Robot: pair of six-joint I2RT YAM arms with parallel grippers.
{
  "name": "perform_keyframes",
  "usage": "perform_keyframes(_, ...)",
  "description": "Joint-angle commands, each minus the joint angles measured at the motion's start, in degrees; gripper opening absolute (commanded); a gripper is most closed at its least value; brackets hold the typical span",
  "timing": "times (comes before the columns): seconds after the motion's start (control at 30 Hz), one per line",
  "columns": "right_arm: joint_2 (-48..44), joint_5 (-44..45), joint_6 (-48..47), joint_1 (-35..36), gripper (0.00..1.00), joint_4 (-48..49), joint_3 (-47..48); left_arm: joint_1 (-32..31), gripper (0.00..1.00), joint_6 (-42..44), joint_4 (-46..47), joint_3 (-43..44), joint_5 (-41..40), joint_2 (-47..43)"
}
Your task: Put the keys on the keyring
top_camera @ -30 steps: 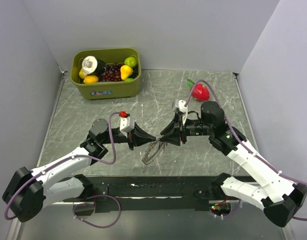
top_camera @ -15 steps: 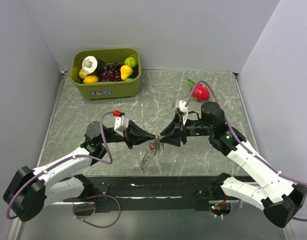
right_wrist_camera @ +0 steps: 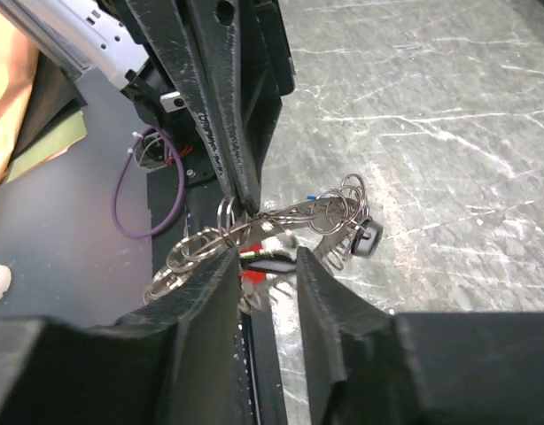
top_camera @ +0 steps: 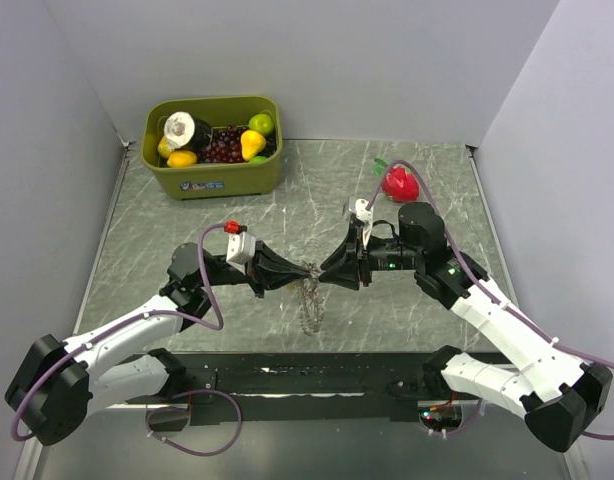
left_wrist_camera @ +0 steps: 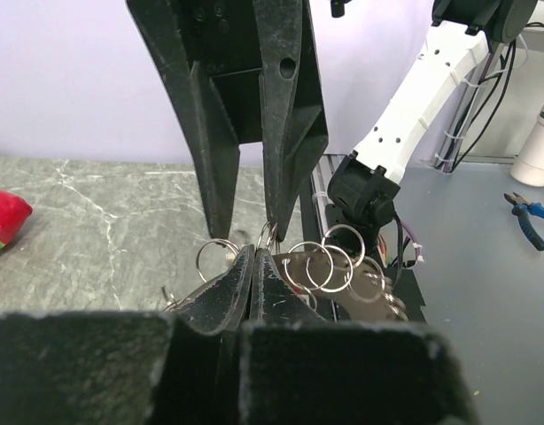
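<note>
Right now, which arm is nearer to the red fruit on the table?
Right. The right arm has its wrist just in front of the red fruit, on the robot's side of it. The left arm is far off to the fruit's left.

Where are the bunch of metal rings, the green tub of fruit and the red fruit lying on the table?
bunch of metal rings (top_camera: pixel 309 298): overhead view, middle of the cluster.
green tub (top_camera: pixel 227 180): overhead view, front wall.
red fruit (top_camera: pixel 400 185): overhead view, its red body.
</note>
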Motion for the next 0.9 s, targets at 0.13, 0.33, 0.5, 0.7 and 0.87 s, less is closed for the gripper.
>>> perform_keyframes(0.13,-0.2,-1.1,0.0,-0.1,0.36,2.2,-1.0,-0.1,0.01,0.2,6.2,2.5,-0.5,-1.3)
perform_keyframes(0.33,0.9,-2.5,0.5,-0.2,0.15,3.6,-1.4,-0.1,0.01,-0.2,7.1,2.5,-0.2,-1.1)
perform_keyframes(0.5,1.2,-2.6,0.2,-0.1,0.06,3.4,-1.5,0.0,0.01,-0.9,8.2,2.2,-0.2,-1.3)
perform_keyframes(0.7,-1.9,-2.0,0.4,-0.2,0.21,5.3,-2.9,-0.1,0.01,-1.2,8.3,2.0,-0.1,-1.2)
perform_keyframes(0.87,-4.0,-1.7,0.2,-0.1,0.32,6.0,-3.6,0.0,0.01,-1.1,7.9,2.1,0.2,-1.1)
